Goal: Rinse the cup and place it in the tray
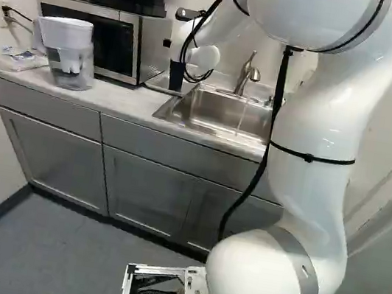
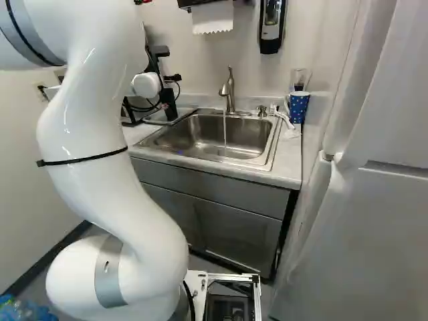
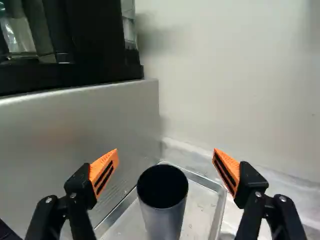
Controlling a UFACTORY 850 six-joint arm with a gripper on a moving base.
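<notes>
Pale desk (image 1: 127, 103), tray (image 3: 219, 207) on it. Cup (image 3: 166, 210): upright, probably stiff, light, slippery if wet; best held mid-wall. My claw (image 3: 166, 153): apart.

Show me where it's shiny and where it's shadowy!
Right base view: small bright glints on the white arm; left base view: the arm shines too; wrist view: a soft grey shadow on the wall beside the dark machine, and the inside of the cup looks nearly black.
</notes>
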